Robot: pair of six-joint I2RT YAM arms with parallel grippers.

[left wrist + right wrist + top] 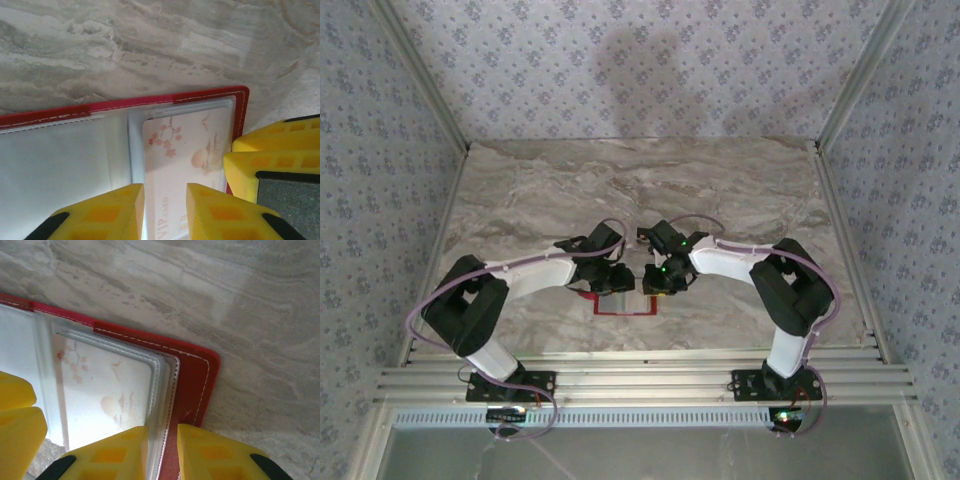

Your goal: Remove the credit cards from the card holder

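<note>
A grey-and-beige marbled tabletop [720, 190] spreads across the booth, its veining sharp in both close views. Wallpaper [520, 60] with small blue-grey sprigs covers the back and side walls, and a soft shadow [640, 65] lies on the back one. Ribbed aluminium rails [650, 380] run along the near edge. Below them is a dull grey-green strip [640, 455], possibly a panel.

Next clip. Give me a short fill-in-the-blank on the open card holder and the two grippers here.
1. The card holder lying open on the marble table is ___ in colour.
2. The card in its clear sleeve reads ___ CARD.
3. That card sits ___ the sleeve, not out on the table.
4. The left gripper and right gripper have ___ fingers.
Missing words: red; VIP; inside; yellow.
</note>
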